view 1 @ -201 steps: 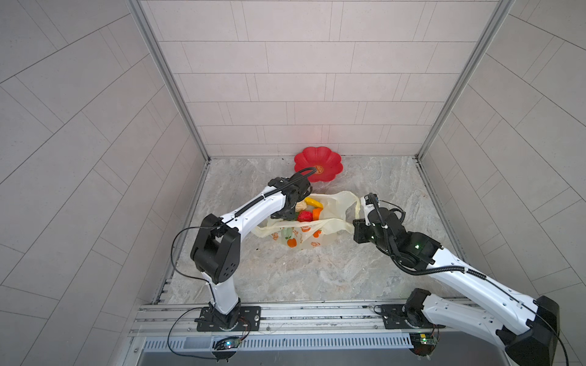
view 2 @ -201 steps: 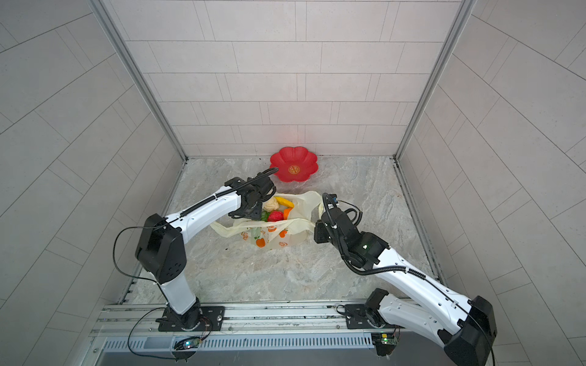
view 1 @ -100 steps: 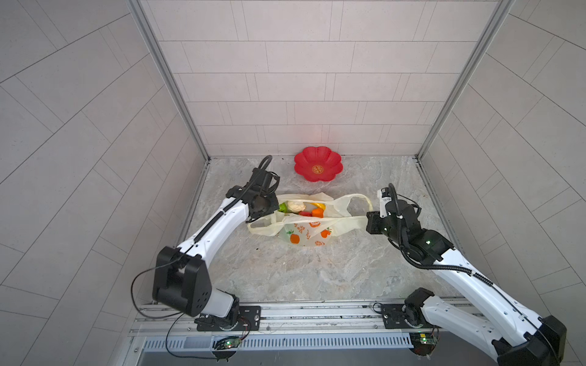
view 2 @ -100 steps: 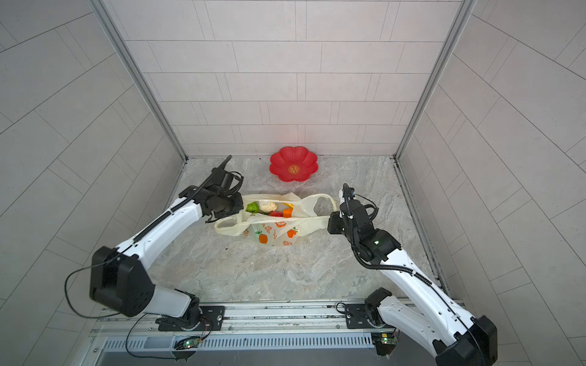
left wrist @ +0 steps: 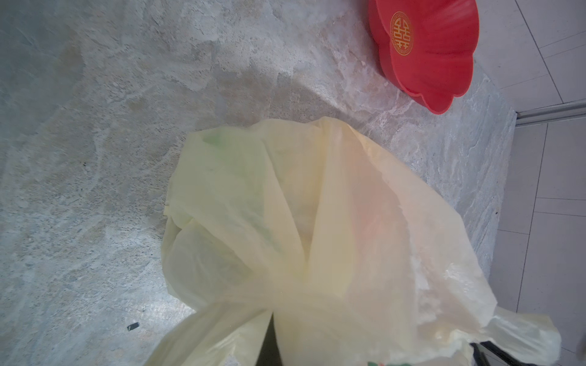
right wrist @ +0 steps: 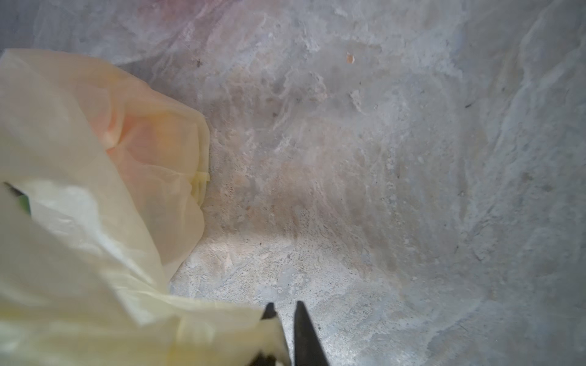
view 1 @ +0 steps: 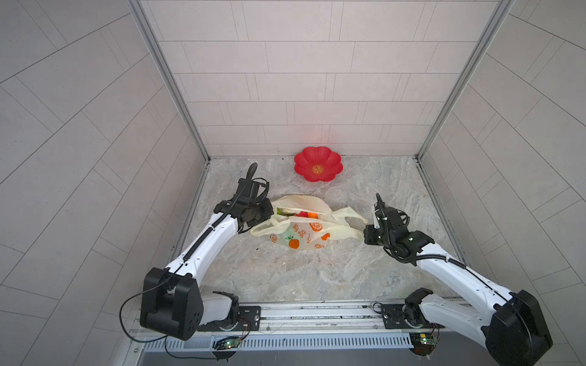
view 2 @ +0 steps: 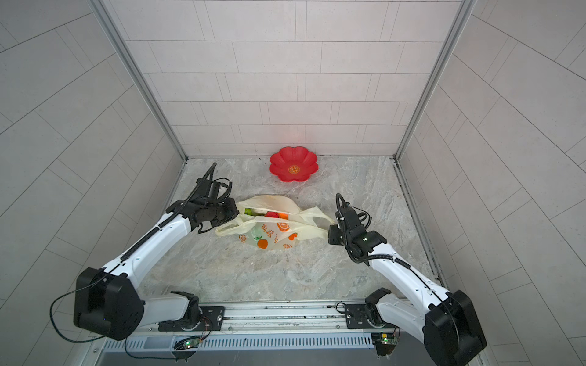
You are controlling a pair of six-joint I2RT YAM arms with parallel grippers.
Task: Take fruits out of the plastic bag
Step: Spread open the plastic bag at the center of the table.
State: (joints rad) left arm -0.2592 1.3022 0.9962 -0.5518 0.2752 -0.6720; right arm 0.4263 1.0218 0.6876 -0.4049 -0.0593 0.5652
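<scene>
Black and closed, the left gripper pinches a gathered fold at one end of the thin, translucent pale-yellow plastic bag with orange fruit prints. The left wrist view shows the film bunched tight close to the camera, though the jaws themselves are hidden there. At the bag's opposite end, the right gripper has its dark fingertips slightly parted, with bare table showing between them. A loop handle lies against one finger; whether the gripper has any hold on it I cannot tell. Between the two grippers, the bag lies slumped on the grey marbled tabletop with its mouth gaping upward. Inside that mouth the small toy fruits show as green, red and orange pieces, all within the bag. Beyond the bag, toward the back wall, the red flower-shaped plastic dish sits with nothing in it. By my reading the task is barely begun: the mouth is open, but every fruit is left to lift out.
</scene>
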